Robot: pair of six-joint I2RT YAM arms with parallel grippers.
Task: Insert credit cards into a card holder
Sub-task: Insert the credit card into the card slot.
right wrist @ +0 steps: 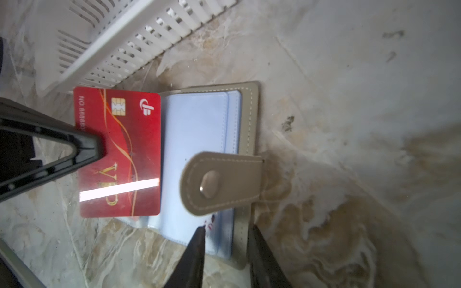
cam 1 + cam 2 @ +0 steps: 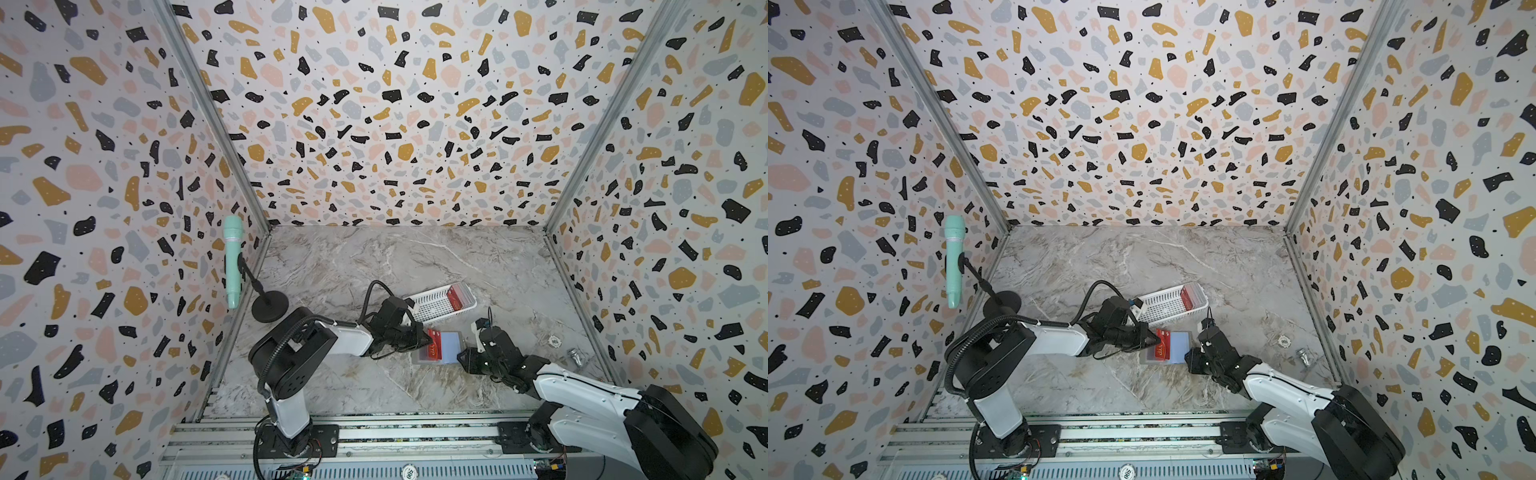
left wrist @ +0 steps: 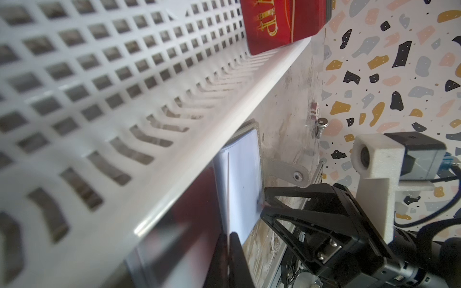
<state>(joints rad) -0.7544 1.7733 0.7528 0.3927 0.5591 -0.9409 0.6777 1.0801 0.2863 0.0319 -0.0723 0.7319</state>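
The left end effector [image 1: 98, 149] is shut tight on a red card [image 1: 129, 139] with gold "VIP" letters. It pinches the card by one long edge, and the card lies flat. From there the card holder [image 1: 197, 124] is straight ahead, past the card's free long edge. That edge sits just beside the light blue pages, on the side away from the snap tab [image 1: 219, 182]. The card's long way runs the same way as the holder's long side, so the two line up. I think the card must slide sideways toward the snap tab, but I cannot see a sleeve's mouth.

The right end effector [image 1: 227, 228] is part way open and pinches nothing that I can see. Its tips are over the holder's corner on the snap tab side.

The holder lies open on the bench [image 2: 374, 270]. Behind the holder is a white basket [image 2: 432, 305] with more red cards [image 2: 457, 296].
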